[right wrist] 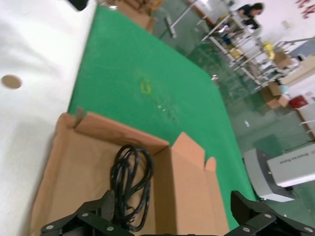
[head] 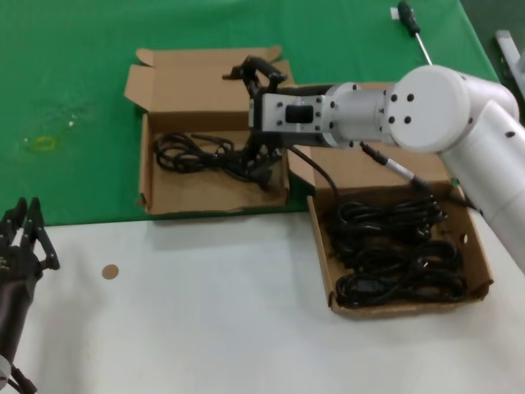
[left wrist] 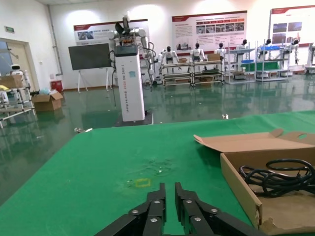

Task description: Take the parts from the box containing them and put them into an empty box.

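The smaller brown box (head: 164,193) sits on the green cloth with its lid open at the back. One bundle of black cord (head: 201,152) lies in it. My right gripper (head: 256,115) hovers over this box's right side, open and empty. In the right wrist view its jaws (right wrist: 172,219) stand wide apart above the cord (right wrist: 130,179) and the box floor (right wrist: 74,162). The larger box (head: 324,246) at the right holds several coiled cords (head: 394,250). My left gripper (head: 25,234) is parked at the lower left, shut and empty (left wrist: 170,199).
A screwdriver (head: 414,29) lies at the back right on the green cloth. A small brown disc (head: 109,271) sits on the white table. The smaller box's wall (left wrist: 241,184) and cord (left wrist: 280,177) show in the left wrist view.
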{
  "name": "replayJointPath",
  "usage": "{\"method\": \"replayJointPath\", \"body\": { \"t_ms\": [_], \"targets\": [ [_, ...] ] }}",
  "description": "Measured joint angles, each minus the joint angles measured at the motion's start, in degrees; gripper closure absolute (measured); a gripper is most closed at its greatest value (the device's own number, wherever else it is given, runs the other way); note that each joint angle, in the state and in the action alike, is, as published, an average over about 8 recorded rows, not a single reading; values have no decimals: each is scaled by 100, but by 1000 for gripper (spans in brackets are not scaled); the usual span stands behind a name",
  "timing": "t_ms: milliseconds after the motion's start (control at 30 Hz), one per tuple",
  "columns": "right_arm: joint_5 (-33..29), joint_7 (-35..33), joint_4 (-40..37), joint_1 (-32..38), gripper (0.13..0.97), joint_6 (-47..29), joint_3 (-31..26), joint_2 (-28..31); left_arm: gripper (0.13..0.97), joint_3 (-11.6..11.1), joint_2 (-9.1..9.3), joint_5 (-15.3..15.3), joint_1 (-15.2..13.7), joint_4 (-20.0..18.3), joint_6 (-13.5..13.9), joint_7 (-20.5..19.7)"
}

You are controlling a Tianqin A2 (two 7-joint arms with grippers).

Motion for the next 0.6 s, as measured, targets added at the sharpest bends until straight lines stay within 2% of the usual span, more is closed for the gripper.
{"method": "replayJointPath", "body": {
  "t_ms": [100,267,367,500,600],
  "targets": [
    [108,11,93,-167,319,120,90,6,924,0,0,0,0,0,0,0],
    [334,35,287,-514,224,369,277,19,867,0,0,0,0,0,0,0],
    [488,51,419,-750,224,539,405,27,833,0,0,0,0,0,0,0],
    [693,72,596,-1067,193,766,575,39,833,0,0,-1,0,0,0,0],
    [845,88,727,-1304,163,934,700,47,772,0,0,-1,0,0,0,0]
  ]
}}
